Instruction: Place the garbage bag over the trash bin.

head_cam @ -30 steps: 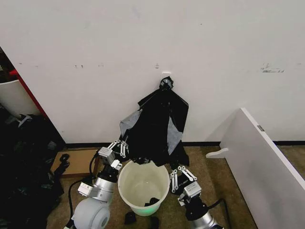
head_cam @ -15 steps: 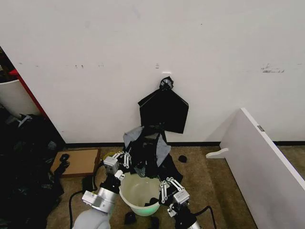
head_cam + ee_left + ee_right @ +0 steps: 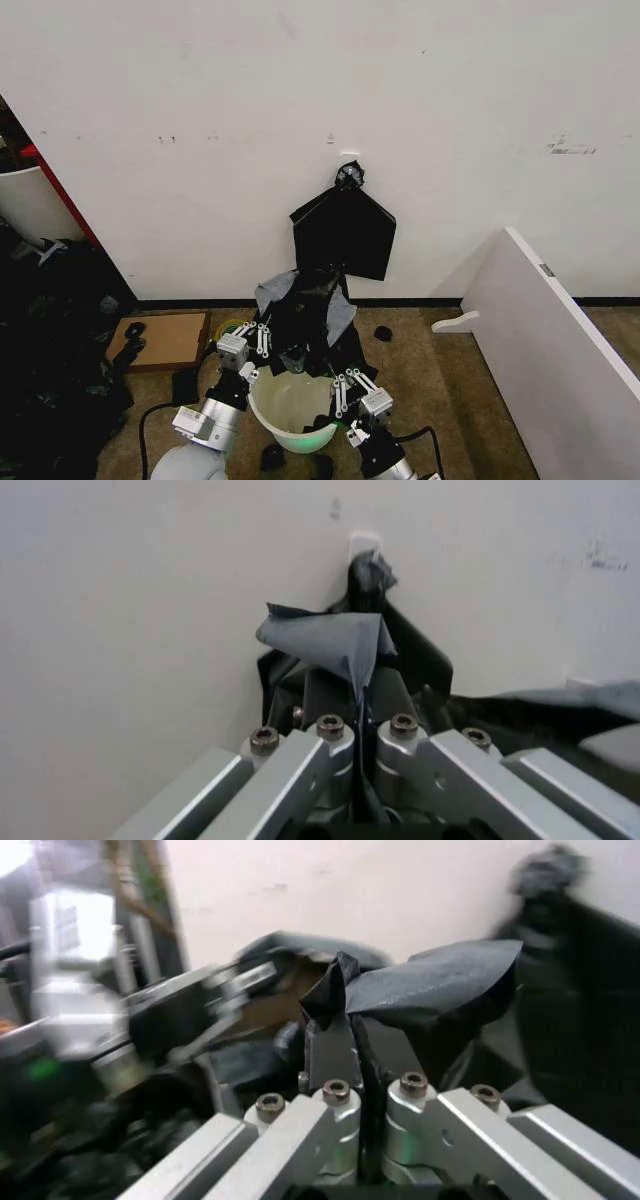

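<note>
1. Left gripper (image 3: 250, 338) had dropped slightly with ours near the trash bin (image 3: 290, 415) rim, jaws pinched on the garbage bag (image 3: 305, 320).
2. Between our arms the bag, pulled clear of the black bundle (image 3: 343, 232) on the wall, now hung just over the bin's far rim.
3. Right gripper (image 3: 347, 388) clamped film too, low beside the rim; we judged the mouth nearly ready to spread.

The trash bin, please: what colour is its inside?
Cream-white, greenish at the base; the head view shows it best.
</note>
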Controlling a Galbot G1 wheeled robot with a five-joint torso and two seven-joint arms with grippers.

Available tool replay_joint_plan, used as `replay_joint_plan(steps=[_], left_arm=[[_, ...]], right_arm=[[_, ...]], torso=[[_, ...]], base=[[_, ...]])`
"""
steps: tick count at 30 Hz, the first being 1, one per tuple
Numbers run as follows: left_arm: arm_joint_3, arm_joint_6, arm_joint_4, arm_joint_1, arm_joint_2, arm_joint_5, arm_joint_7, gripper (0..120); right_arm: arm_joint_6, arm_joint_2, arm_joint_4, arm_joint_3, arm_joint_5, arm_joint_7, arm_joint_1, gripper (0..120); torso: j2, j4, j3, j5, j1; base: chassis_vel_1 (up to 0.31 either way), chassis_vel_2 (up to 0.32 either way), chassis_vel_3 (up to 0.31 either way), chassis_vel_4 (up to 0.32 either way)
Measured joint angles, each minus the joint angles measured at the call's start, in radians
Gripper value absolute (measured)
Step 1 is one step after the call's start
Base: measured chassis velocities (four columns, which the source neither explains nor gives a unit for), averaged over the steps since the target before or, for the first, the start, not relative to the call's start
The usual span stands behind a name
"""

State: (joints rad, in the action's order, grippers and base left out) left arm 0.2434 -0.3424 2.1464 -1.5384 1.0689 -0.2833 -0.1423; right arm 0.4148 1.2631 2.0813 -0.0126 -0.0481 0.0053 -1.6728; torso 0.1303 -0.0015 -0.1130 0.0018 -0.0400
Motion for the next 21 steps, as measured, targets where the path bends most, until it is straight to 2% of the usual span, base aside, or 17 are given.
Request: replay_joint_plan(steps=[1, 2, 3, 5, 10, 15, 21], left_arm=[[0.002, 0.0, 0.008, 0.002, -0.011, -0.006, 0.0, 0], [0.002, 0.0, 0.008, 0.002, -0.011, -0.006, 0.0, 0], [0.003, 0.001, 0.012, 0.003, -0.017, -0.007, 0.0, 0], [0.003, 0.007, 0.019, 0.0, -0.037, -0.005, -0.006, 0], [0.005, 0.035, 0.064, -0.027, -0.081, 0.013, -0.058, 0], [0.005, 0.045, 0.086, -0.031, -0.085, 0.015, -0.065, 0], [-0.007, 0.051, 0.077, -0.036, -0.073, 0.037, -0.067, 0]], right_arm=[[-0.002, -0.012, 0.007, 0.016, 0.0, -0.033, 0.004, 0], [-0.002, -0.012, 0.007, 0.016, 0.0, -0.033, 0.004, 0], [-0.008, -0.026, 0.012, 0.032, -0.001, -0.061, 0.007, 0], [-0.015, -0.056, 0.034, 0.075, -0.002, -0.128, 0.018, 0], [-0.016, -0.126, 0.068, 0.157, -0.058, -0.285, 0.025, 0], [-0.014, -0.131, 0.083, 0.157, -0.143, -0.337, 0.04, 0], [-0.027, -0.112, 0.063, 0.121, -0.203, -0.333, 0.059, 0]], torso=[[0.0, -0.0009, 0.0, 0.0035, 0.0], [0.0, -0.0009, 0.0, 0.0035, 0.0], [0.0, -0.0006, 0.0, 0.0032, 0.0], [0.0, -0.0007, 0.0, 0.0, 0.0], [0.0, -0.0001, 0.0, -0.0007, 0.0], [0.0, 0.0, 0.0, -0.0014, 0.0], [0.0, 0.0001, 0.0, -0.0016, 0.0]], base=[[0.0, 0.0, 0.0, 0.0], [0.0, 0.0, 0.0, 0.0], [0.0, 0.0, 0.0, 0.0], [0.0, 0.0, 0.0, 0.0], [0.0, 0.0, 0.0, 0.0], [0.0, 0.0, 0.0, 0.0], [0.0, 0.0, 0.0, 0.0]])
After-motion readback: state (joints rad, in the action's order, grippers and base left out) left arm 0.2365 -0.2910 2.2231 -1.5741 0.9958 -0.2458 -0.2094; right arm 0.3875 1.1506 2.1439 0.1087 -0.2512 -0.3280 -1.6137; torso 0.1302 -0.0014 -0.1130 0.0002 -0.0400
